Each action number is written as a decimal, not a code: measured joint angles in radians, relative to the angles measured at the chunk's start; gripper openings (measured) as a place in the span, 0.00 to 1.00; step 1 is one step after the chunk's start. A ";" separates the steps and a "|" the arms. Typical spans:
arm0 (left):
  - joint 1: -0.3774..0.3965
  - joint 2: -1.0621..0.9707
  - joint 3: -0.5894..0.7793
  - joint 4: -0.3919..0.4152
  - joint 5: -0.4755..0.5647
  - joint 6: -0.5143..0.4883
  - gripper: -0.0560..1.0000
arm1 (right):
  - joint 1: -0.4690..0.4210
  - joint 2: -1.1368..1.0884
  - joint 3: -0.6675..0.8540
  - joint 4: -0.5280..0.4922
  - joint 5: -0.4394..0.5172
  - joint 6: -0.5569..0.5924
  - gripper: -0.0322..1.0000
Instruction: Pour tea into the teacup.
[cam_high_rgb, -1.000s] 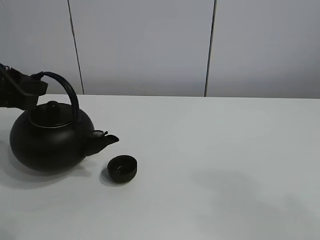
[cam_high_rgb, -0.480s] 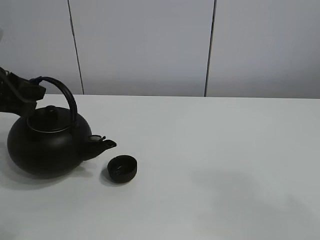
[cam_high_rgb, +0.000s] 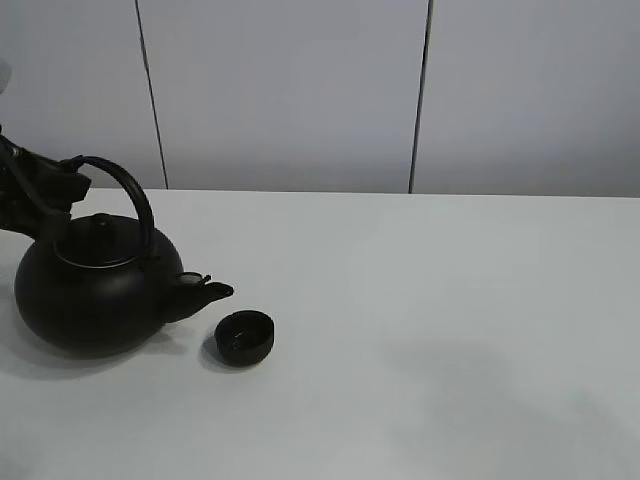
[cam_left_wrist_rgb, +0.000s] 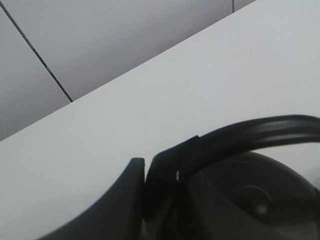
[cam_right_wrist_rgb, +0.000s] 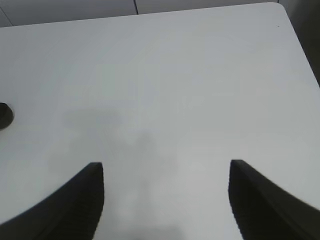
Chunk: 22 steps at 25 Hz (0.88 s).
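Here, near the left edge of the white table (cam_high_rgb: 450, 300), a big round black kettle (cam_high_rgb: 95, 300) points its spout (cam_high_rgb: 205, 292) toward the table's middle, its arched handle (cam_high_rgb: 135, 195) clamped between the closed jaws of the left gripper (cam_high_rgb: 68, 178). The right gripper (cam_right_wrist_rgb: 166, 164) hangs over the tabletop toward the right edge, jaws apart and holding nothing. The small black teacup (cam_high_rgb: 244, 337) stands upright just beside the spout tip, apart from the kettle.
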<state>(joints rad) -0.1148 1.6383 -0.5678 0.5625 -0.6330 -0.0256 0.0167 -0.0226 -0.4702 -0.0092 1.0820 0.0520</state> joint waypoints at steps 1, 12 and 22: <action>0.000 0.000 0.000 0.000 0.000 0.007 0.20 | 0.000 0.000 0.000 0.000 0.000 0.000 0.50; 0.000 0.000 0.000 0.000 0.000 0.079 0.19 | 0.000 0.000 0.000 0.000 0.000 0.000 0.50; 0.000 0.000 0.000 0.000 0.005 0.092 0.19 | 0.000 0.000 0.000 0.000 0.000 0.000 0.50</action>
<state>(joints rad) -0.1148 1.6383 -0.5678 0.5625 -0.6285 0.0665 0.0167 -0.0226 -0.4702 -0.0092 1.0816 0.0520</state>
